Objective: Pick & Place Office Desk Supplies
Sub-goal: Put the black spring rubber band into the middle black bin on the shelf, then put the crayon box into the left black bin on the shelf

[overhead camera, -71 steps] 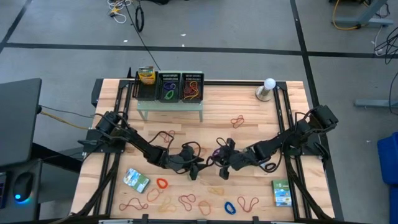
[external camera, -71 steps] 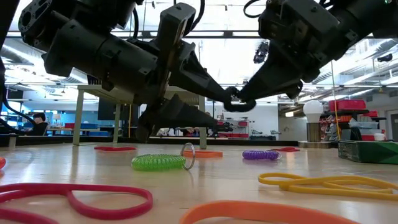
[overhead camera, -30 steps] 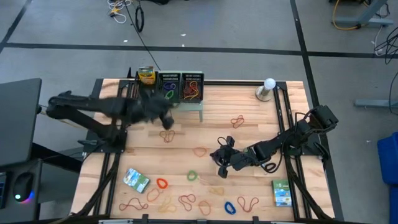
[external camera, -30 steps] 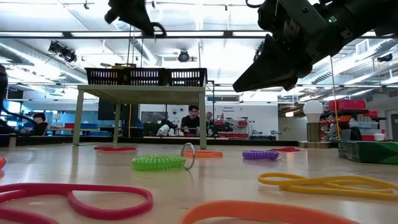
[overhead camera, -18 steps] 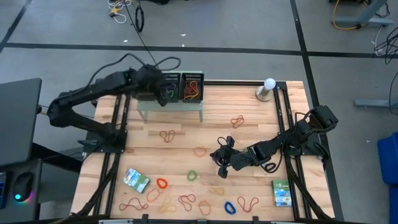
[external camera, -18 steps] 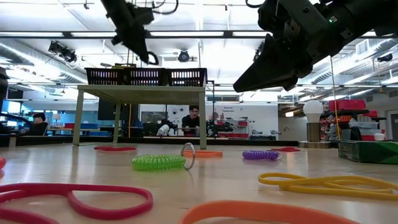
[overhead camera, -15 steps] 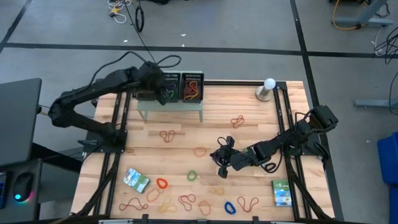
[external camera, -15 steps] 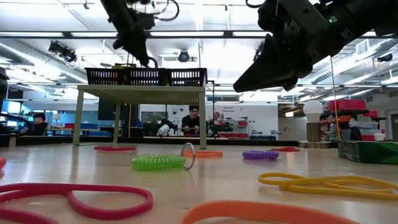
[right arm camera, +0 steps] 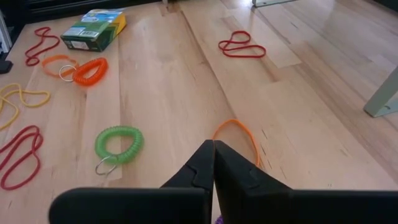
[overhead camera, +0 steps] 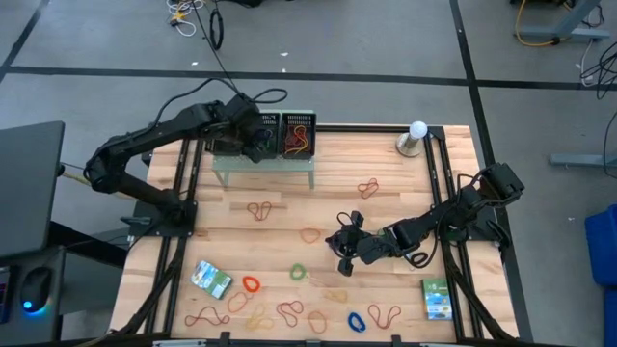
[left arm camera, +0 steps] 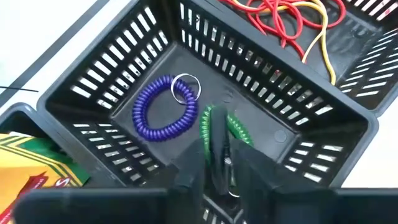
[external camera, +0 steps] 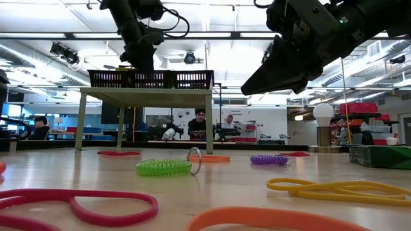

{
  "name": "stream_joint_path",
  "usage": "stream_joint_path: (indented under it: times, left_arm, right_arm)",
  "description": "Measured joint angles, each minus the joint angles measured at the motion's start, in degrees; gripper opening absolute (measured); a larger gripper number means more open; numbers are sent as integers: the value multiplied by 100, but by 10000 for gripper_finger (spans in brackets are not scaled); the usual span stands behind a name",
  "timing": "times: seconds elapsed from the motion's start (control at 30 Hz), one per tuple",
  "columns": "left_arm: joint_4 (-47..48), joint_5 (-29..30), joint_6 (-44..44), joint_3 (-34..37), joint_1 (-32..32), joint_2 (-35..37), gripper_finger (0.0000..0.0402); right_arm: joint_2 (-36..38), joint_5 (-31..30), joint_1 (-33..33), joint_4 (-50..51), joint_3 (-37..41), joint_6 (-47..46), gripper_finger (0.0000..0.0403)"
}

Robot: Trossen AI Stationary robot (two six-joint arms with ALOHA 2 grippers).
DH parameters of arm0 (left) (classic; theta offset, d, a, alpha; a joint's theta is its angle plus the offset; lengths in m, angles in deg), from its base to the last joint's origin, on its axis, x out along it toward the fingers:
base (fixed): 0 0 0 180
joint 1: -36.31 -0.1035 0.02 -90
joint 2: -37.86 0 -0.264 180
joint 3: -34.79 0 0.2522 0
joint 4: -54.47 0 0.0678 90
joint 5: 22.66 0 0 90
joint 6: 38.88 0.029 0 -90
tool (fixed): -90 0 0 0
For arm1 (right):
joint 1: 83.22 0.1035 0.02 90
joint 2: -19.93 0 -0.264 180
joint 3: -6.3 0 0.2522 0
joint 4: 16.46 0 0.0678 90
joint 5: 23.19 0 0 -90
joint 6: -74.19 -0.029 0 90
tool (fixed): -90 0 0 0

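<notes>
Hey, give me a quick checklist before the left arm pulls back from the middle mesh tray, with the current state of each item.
1. Left end effector over the middle mesh tray: ok.
2. Green coil is inside the tray, beside the blue coil: ok.
3. Green coil is free of the fingers: cannot tell; it sits right at the fingertips.
4. The neighbouring tray with the red and yellow bands is undisturbed: ok.
5. Right end effector is shut and empty above the table, near the orange band: ok.
6. Supplies left on the table, such as the green coil on the wood: not ok, more to sort.
</notes>
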Motion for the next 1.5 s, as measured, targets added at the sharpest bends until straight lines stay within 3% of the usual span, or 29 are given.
stream_joint_path:
  times: [0.23, 0.33, 0.43, 0.63, 0.8, 1.07, 1.3, 1.4, 1.5]
  left_arm:
    - [84, 189, 200, -134, 9, 42, 174]
    - [489, 228, 269, -475, 86, 68, 187]
    - [681, 403, 117, -490, 492, 262, 171]
    - [-139, 760, 211, 190, 1971, 847, 77]
    - [-1721, 776, 112, 1082, 3002, 1366, 12]
    - [-5109, 776, -258, 3121, 3967, 1546, 14]
    - [-8916, 1146, -91, 4666, 4591, 819, 12]
    - [-10008, 1632, 123, 4938, 4713, 310, 12]
    - [-10617, 1844, 162, 4980, 4732, -186, 12]
  right_arm:
    - [0, 7, 0, 0, 0, 8, 13]
    - [0, 11, 1, 1, 0, 14, 13]
    - [0, 5, 4, 2, 0, 53, 13]
    - [0, -301, 13, -2, 0, 244, 13]
    - [0, -360, 13, -15, 0, 262, 13]
    - [0, -365, 13, -33, 0, 271, 13]
    - [0, -361, 36, 475, 37, 242, 13]
    - [0, -333, -56, 1252, 18, -134, 13]
    - [144, -163, -87, 2635, -137, -817, 13]
